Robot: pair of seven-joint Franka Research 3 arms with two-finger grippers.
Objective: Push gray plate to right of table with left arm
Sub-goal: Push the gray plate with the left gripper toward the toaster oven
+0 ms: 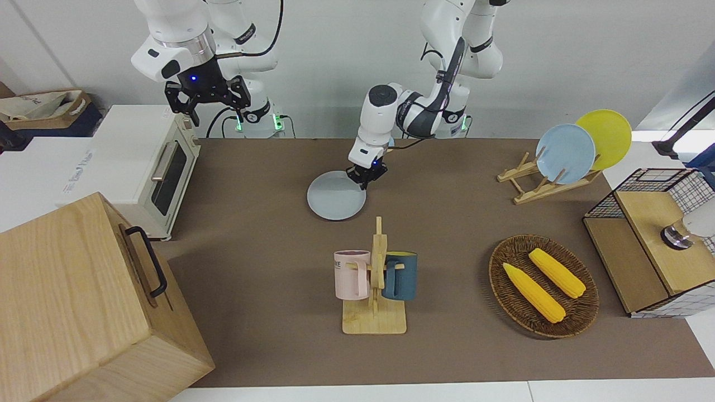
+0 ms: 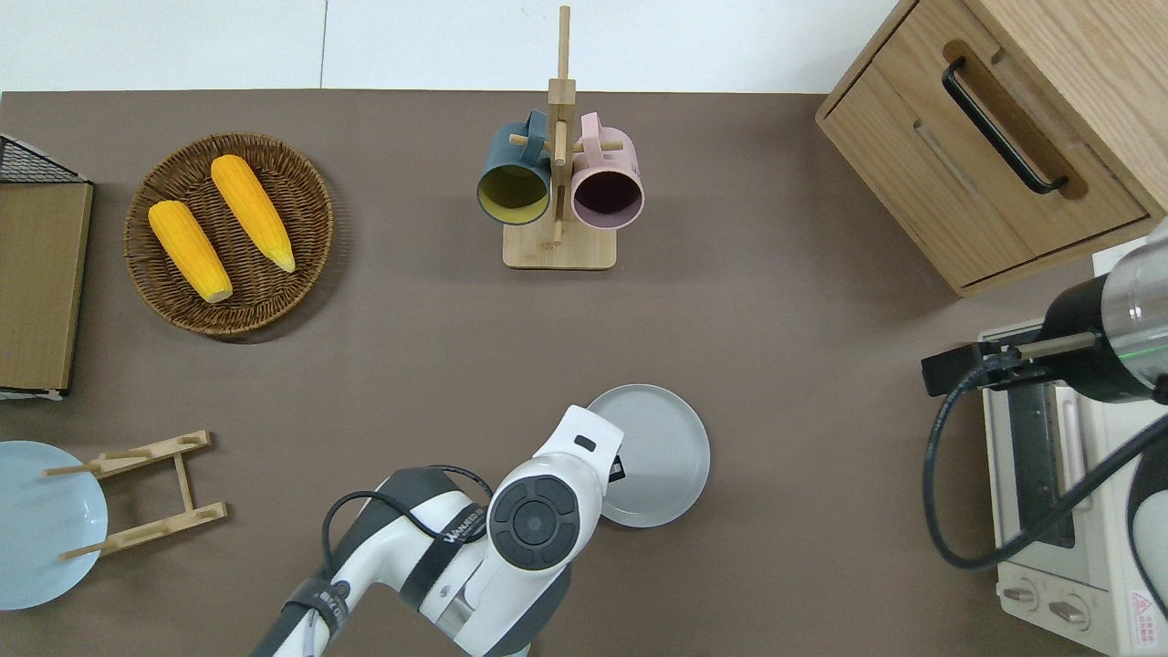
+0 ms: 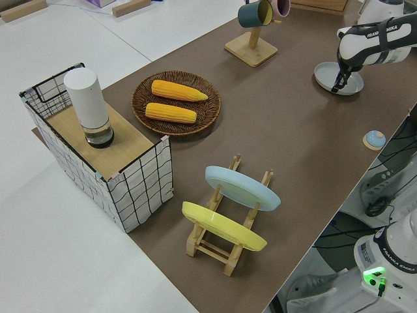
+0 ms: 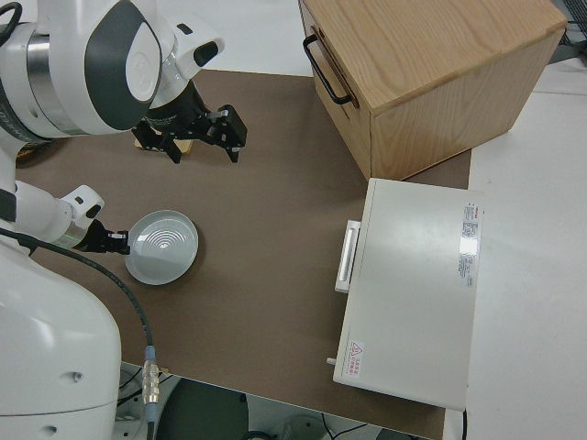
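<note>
Gray plate (image 2: 657, 447) lay flat on the brown tabletop (image 2: 776, 301), near the middle of its length, nearer to the robots than the mug rack (image 2: 558, 182) and well apart from it. I saw the left end effector (image 1: 366, 174) down at the plate's rim, on the side toward the left arm's end of the tabletop — fingertips on the rim. Its fingers were closed or nearly so, but I could not tell whether they had hold of anything; the wrist covered them from overhead.

Left arm (image 2: 511, 538) reached low across the tabletop to get there. Right arm was parked; its end effector (image 1: 206, 97) had the fingers spread wide, nothing between them.

Other items I logged:
- wicker basket (image 2: 310, 196) with two corn cobs (image 2: 219, 224), toward the left arm's end
- wooden plate rack (image 1: 536, 181) holding a sky-blue plate (image 1: 565, 153) and a yellow plate (image 1: 609, 134), both upright
- toaster oven (image 1: 151, 162) and a wooden drawer box (image 1: 84, 301) at the right arm's end — plate well apart from both
</note>
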